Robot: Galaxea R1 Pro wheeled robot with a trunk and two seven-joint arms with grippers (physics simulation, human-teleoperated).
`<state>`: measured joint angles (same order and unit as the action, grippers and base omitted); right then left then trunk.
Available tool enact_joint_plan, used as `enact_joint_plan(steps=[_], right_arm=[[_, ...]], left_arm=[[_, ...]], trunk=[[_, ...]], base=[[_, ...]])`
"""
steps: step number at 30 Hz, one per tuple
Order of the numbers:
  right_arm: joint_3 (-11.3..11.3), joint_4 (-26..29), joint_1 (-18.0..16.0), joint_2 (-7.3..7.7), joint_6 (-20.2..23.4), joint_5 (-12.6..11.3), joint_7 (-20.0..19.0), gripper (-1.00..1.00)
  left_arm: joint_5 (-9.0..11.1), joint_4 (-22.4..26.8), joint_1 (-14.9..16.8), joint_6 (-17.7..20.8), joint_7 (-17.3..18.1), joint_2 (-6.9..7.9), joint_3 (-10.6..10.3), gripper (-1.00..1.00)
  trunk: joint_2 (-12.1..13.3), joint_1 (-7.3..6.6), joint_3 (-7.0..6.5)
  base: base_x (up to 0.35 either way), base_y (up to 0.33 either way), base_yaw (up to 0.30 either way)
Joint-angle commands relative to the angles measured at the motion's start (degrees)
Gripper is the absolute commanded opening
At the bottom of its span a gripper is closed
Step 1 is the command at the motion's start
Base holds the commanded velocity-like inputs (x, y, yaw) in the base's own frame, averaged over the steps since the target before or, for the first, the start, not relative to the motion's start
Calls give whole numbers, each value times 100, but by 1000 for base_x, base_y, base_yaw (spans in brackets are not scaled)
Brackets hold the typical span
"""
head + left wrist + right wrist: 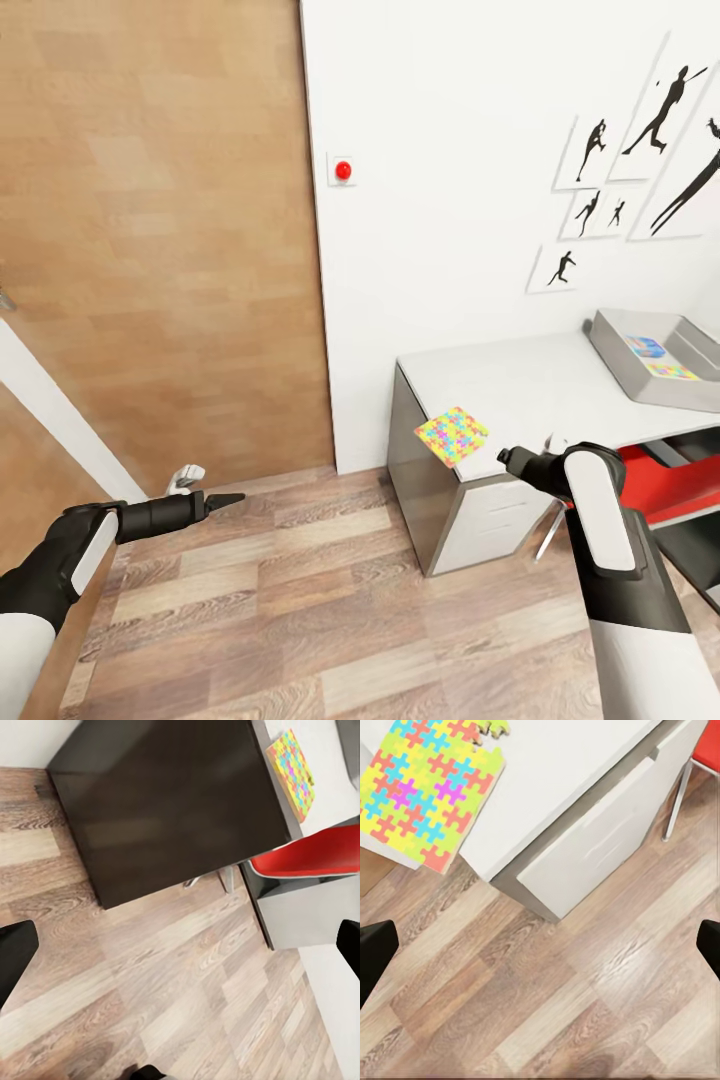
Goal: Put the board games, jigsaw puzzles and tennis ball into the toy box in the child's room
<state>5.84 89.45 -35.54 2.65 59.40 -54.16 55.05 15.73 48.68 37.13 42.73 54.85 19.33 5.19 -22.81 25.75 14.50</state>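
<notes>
Overhanging the desk's (pixel 520 385) near corner, one jigsaw puzzle (pixel 452 436) waits uncollected. At two o'clock from it, at the desk's far end, the toy box (pixel 640 385) already holds a blue game box (pixel 647 347) and a flat colourful item I can't identify. My right tool (pixel 507 458), just beside the puzzle, and my left tool (pixel 228 497), over the floor, are both spread and empty. I judge the job partly done.

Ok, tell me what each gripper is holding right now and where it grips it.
Nothing is held. The left gripper hangs over bare floor, and the right gripper is open short of the jigsaw puzzle at the table's corner.
</notes>
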Motion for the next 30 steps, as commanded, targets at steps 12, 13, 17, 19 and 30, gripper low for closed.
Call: enact_joint_plan(steps=[12, 13, 17, 19, 30], right_arm=[[55, -51, 297, 7, 38, -52, 59, 100], [56, -54, 315, 7, 38, -52, 60, 100], [57, -70, 442, 7, 34, -45, 59, 100], [58, -96, 537, 7, 25, -37, 59, 100], [53, -290, 1002, 4, 7, -2, 52, 100]], left_arm=[[17, -3, 4, 34, 8, 1, 0, 100], [15, -2, 4, 34, 6, 1, 0, 100], [16, -3, 4, 34, 5, 1, 0, 100], [17, -5, 4, 34, 2, 1, 2, 100], [17, -5, 4, 34, -1, 1, 0, 100]], trunk=[[-11, 4, -103], [-11, 4, -112], [-11, 4, -150], [-11, 4, -169], [-11, 4, -273]], base=[[0, 0, 0], [0, 0, 0], [0, 0, 0], [0, 0, 0], [0, 0, 0]])
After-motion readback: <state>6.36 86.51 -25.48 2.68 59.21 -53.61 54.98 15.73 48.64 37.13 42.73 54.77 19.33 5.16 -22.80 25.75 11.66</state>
